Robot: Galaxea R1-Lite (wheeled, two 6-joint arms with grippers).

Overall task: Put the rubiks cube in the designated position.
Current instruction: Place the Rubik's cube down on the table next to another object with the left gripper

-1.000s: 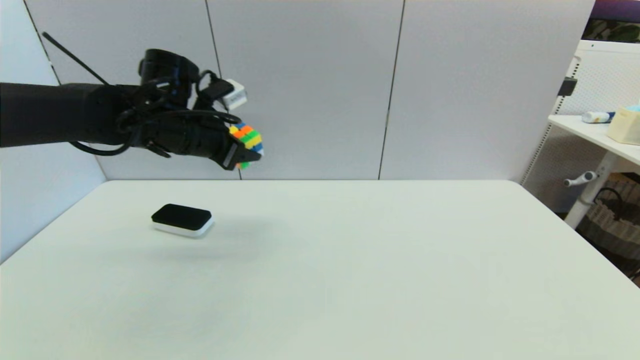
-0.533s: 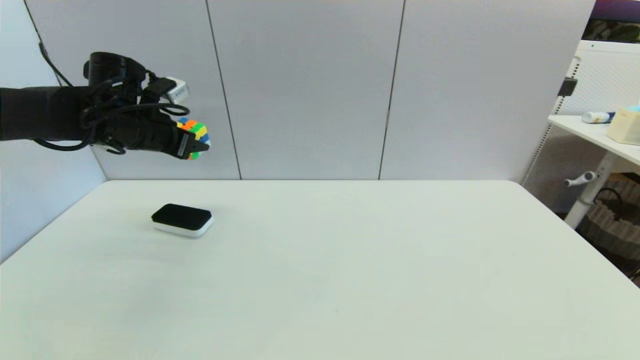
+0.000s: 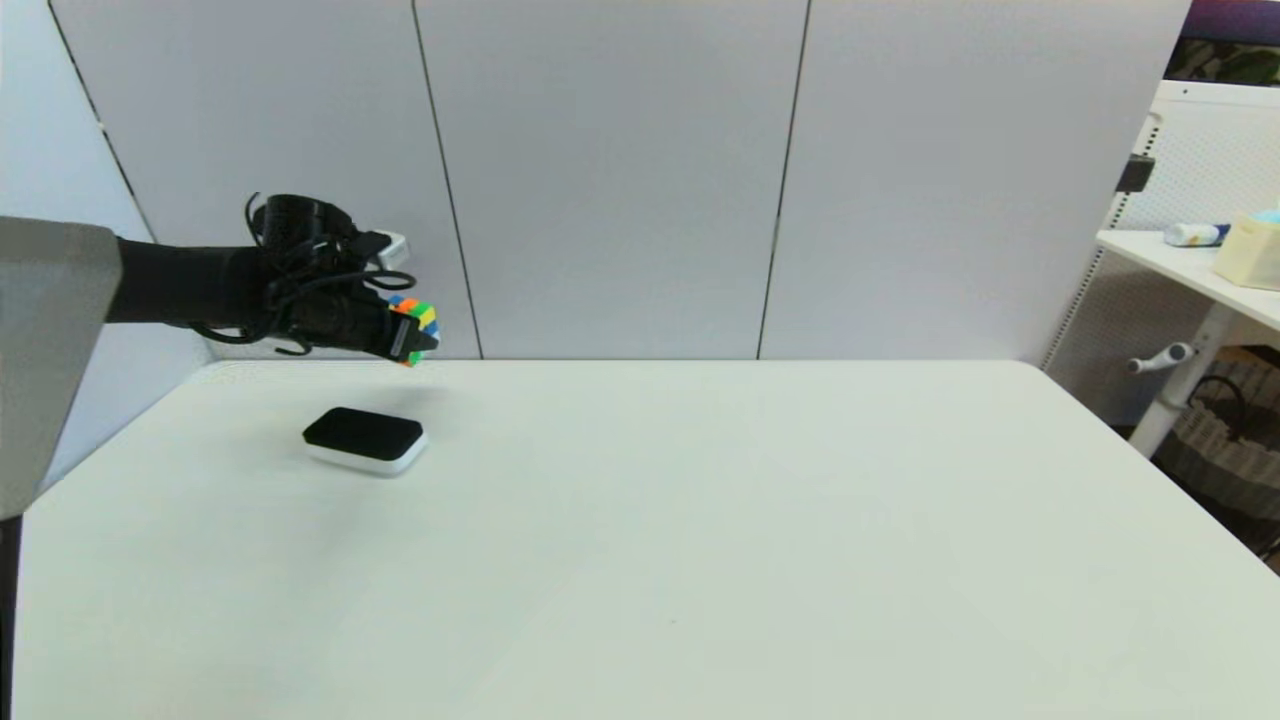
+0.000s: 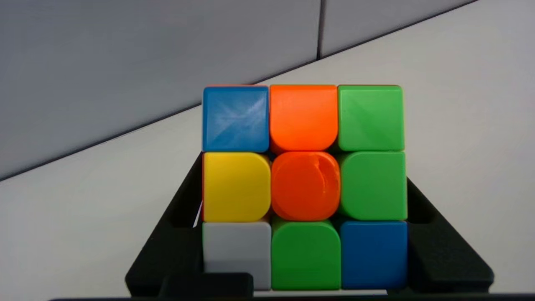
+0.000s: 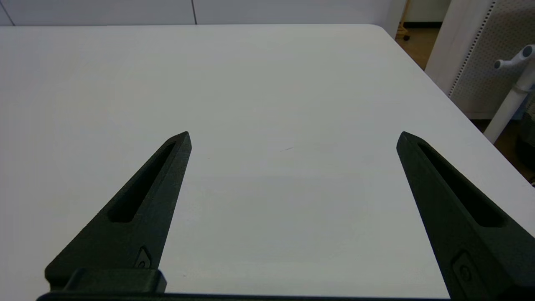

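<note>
Aloft, rubiks cube (image 3: 417,322) square between left gripper (image 3: 408,340) jaws, orange-centred face wristward; right gripper (image 5: 292,138) wide.

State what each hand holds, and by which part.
The left hand grips the small multicoloured puzzle cube by two opposite side faces, above the table. The right hand holds nothing.

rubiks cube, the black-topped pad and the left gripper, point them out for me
rubiks cube (image 4: 304,186): left wrist view, on its orange centre square.
black-topped pad (image 3: 362,433): head view, on its black top.
left gripper (image 3: 412,338): head view, between the fingertips clamped on the cube.
</note>
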